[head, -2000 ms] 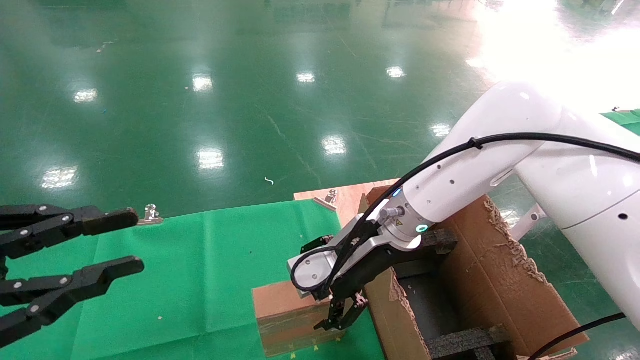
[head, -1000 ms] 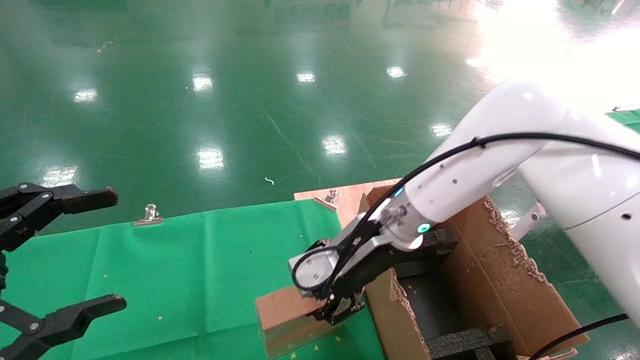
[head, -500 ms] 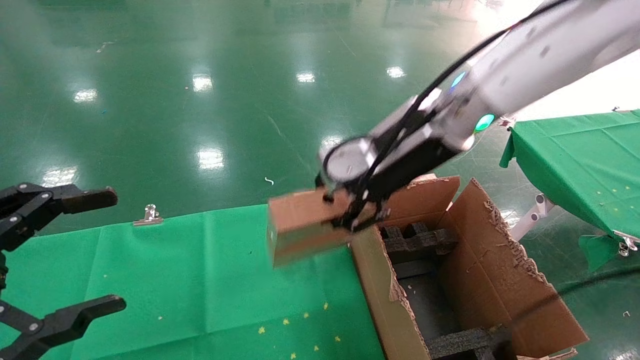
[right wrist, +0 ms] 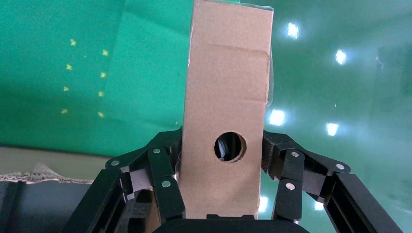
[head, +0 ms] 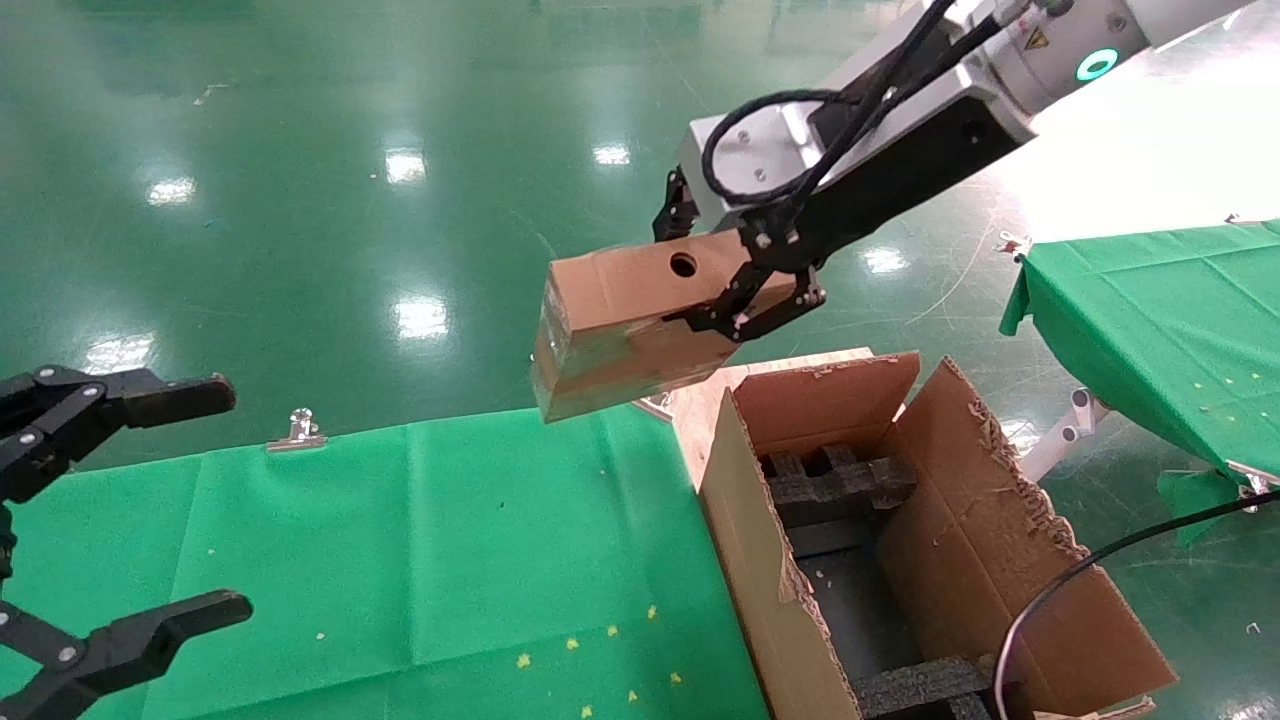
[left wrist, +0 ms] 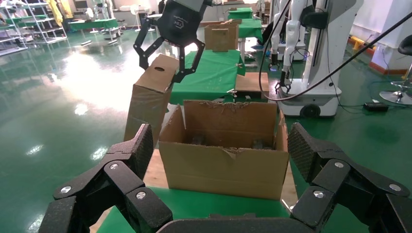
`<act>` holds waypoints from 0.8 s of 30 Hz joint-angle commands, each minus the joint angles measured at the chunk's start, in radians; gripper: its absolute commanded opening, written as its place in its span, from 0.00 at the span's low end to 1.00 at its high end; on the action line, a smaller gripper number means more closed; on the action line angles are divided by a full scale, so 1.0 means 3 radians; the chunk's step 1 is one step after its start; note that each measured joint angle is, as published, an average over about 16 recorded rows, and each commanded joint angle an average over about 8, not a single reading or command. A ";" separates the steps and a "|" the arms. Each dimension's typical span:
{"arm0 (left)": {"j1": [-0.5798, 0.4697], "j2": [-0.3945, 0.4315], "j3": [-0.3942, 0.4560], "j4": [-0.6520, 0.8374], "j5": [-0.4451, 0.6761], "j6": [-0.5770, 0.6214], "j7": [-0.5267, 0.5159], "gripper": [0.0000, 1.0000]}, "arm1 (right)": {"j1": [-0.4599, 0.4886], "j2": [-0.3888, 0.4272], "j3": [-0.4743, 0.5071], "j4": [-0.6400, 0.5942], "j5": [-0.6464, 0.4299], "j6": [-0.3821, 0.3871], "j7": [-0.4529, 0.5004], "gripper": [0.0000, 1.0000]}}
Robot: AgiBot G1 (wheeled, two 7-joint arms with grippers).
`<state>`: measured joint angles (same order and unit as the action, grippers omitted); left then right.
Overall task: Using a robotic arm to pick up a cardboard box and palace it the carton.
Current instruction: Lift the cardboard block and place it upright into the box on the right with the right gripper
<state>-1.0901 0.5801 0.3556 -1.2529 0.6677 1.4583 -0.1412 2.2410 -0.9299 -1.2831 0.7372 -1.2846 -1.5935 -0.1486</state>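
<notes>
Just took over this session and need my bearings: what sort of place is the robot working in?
Probably a factory-style robot test hall: glossy green floor, green-clothed tables, another robot on a stand, shelving. The right claw holds the cardboard box off to the side of the carton.

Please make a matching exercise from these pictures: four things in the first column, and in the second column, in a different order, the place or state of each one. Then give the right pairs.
Things:
1. cardboard box
2. carton
3. left gripper
4. right gripper

Places or states:
A. open, apart from both boxes, at the green table's left side
B. stands open beside the green table, black foam inside
C. held in the air, tilted, a round hole in one face
D. shut on the small box, beyond the carton's far edge

Pairs: 1-C, 2-B, 3-A, 4-D
</notes>
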 commanded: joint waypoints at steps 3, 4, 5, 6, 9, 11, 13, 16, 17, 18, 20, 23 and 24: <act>0.0000 0.0000 0.0000 0.0000 0.0000 0.0000 0.0000 1.00 | 0.0103 -0.0008 -0.0165 -0.0146 0.0125 0.0000 -0.0111 0.00; 0.0000 0.0000 0.0000 0.0000 0.0000 0.0000 0.0000 1.00 | 0.0123 0.0001 -0.0207 -0.0172 0.0157 -0.0002 -0.0133 0.00; 0.0000 0.0000 0.0000 0.0000 0.0000 0.0000 0.0000 1.00 | 0.0143 0.0013 -0.0246 -0.0195 0.0187 -0.0003 -0.0153 0.00; 0.0000 0.0000 0.0000 0.0000 0.0000 0.0000 0.0000 1.00 | 0.0168 0.0030 -0.0288 -0.0217 0.0215 -0.0004 -0.0173 0.00; 0.0000 0.0000 0.0000 0.0000 0.0000 0.0000 0.0000 1.00 | 0.0260 0.0106 -0.0420 -0.0281 0.0276 -0.0007 -0.0231 0.00; 0.0000 0.0000 0.0000 0.0000 0.0000 0.0000 0.0000 1.00 | 0.0333 0.0175 -0.0514 -0.0322 0.0302 -0.0009 -0.0270 0.00; 0.0000 0.0000 0.0000 0.0000 0.0000 0.0000 0.0000 1.00 | 0.0408 0.0252 -0.0617 -0.0359 0.0322 -0.0012 -0.0307 0.00; 0.0000 0.0000 0.0000 0.0000 0.0000 0.0000 0.0000 1.00 | 0.0509 0.0373 -0.0787 -0.0401 0.0342 -0.0017 -0.0356 0.00; 0.0000 0.0000 0.0000 0.0000 0.0000 0.0000 0.0000 1.00 | 0.0541 0.0413 -0.0845 -0.0412 0.0346 -0.0018 -0.0368 0.00; 0.0000 0.0000 0.0000 0.0000 0.0000 0.0000 0.0000 1.00 | 0.0574 0.0454 -0.0908 -0.0421 0.0348 -0.0018 -0.0381 0.00; 0.0000 0.0000 0.0000 0.0000 0.0000 0.0000 0.0000 1.00 | 0.0639 0.0533 -0.1034 -0.0439 0.0346 -0.0019 -0.0402 0.00; 0.0000 0.0000 0.0000 0.0000 0.0000 0.0000 0.0000 1.00 | 0.0733 0.0643 -0.1231 -0.0463 0.0335 -0.0020 -0.0433 0.00; 0.0000 0.0000 0.0000 0.0000 0.0000 0.0000 0.0000 1.00 | 0.0762 0.0678 -0.1297 -0.0471 0.0333 -0.0020 -0.0442 0.00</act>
<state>-1.0901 0.5801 0.3558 -1.2529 0.6676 1.4583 -0.1412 2.4647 -0.7285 -1.6721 0.5963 -1.1812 -1.5996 -0.2784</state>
